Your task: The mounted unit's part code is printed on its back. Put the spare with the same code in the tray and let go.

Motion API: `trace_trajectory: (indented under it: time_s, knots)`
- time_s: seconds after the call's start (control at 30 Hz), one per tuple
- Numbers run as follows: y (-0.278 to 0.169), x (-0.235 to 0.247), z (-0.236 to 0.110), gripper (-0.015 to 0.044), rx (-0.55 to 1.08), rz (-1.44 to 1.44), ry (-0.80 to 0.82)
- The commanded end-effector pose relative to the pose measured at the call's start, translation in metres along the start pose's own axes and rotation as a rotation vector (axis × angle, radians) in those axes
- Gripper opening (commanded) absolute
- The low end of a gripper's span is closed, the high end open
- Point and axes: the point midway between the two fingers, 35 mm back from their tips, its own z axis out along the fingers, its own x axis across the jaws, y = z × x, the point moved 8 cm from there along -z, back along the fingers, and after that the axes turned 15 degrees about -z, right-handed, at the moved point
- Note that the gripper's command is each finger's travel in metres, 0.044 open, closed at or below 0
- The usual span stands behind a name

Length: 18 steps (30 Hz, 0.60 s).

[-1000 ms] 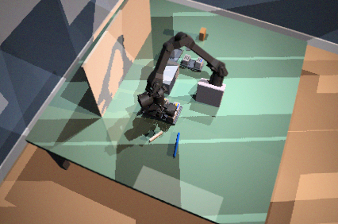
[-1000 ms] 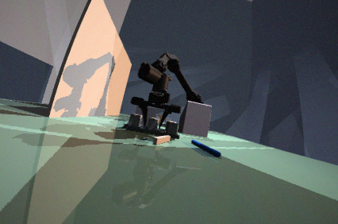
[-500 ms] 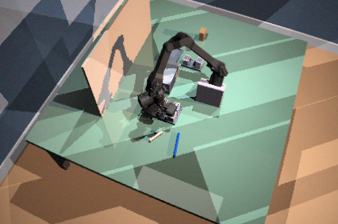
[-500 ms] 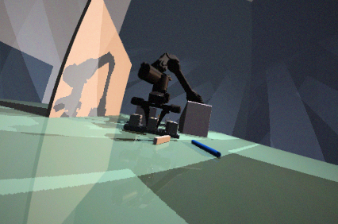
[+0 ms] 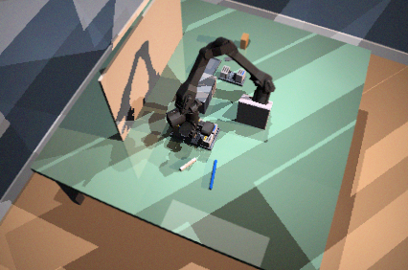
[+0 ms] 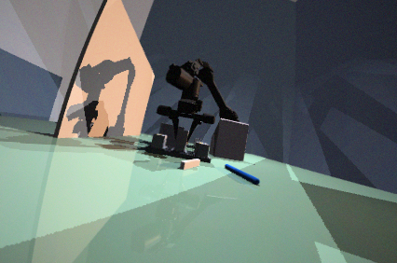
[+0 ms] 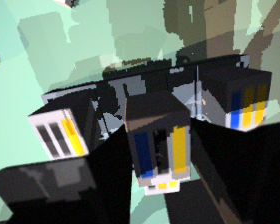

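Pick stage only. The gripper (image 7: 158,150) is clamped on the middle spare (image 7: 159,142), coded blue, dark, yellow, which sits in the spares holder (image 7: 141,82) between its neighbours. Lift, carry and release remain. Farther off, the tray (image 5: 233,76) appears to hold only its own fittings.

A bare test cell rather than any home or shop: a green table (image 5: 297,122) set against faceted grey-blue walls (image 6: 261,34), an upright orange panel (image 5: 144,59) (no furniture around it), and one black arm (image 5: 235,56) on a grey block (image 5: 254,112) mid-table.
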Motion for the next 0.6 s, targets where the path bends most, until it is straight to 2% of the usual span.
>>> trace_trajectory:
  time_s: [0.0,0.43,0.57]
  knots:
    - [0.000,-0.001,-0.042,0.0000,-0.018,0.010,-0.020]
    - [-0.001,0.000,-0.045,0.0000,-0.011,0.004,-0.019]
    - [-0.003,0.000,-0.071,0.0000,-0.015,0.006,-0.019]
